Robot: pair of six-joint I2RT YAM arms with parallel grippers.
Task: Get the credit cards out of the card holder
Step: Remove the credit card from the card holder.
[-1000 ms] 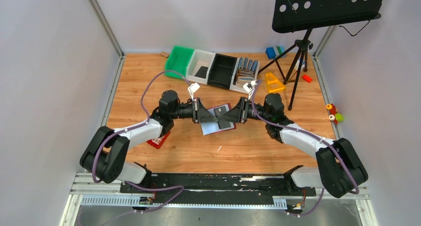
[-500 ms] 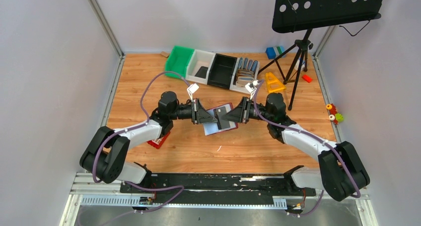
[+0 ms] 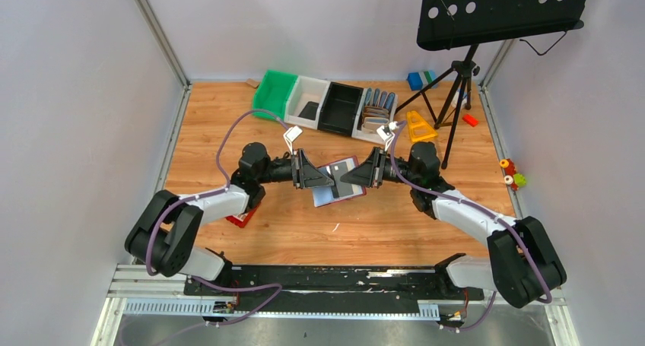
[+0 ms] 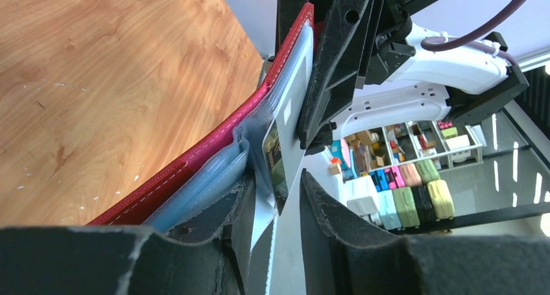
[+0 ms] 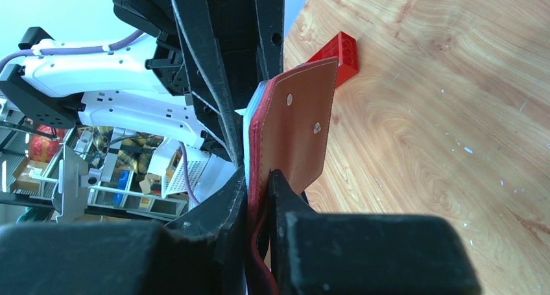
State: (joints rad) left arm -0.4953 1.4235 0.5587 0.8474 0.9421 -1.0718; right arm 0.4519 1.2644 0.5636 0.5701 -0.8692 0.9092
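I have the card holder held in my right gripper over the middle of the table, the left gripper coming at it from the left and the right gripper from the right, their tips nearly meeting. My right jaws are almost fully closed, with only the thickness of the maroon cover between them; from the right wrist I see the fingers nipping that cover low down, and the brown snap tab with its two studs standing up above them. My left jaws are open just a narrow slit and closing around a thin pale grey leaf on the holder's inner side; from the left wrist my fingers stand apart around its edge, not yet clamping it, but I cannot tell whether that leaf is a card or a pocket sleeve. Just beside it a credit card with a printed face shows one rounded corner, tucked among the pale blue pockets and inside the holder's red stitched edge. A red block lies on the wood beyond the holder, apart from it.
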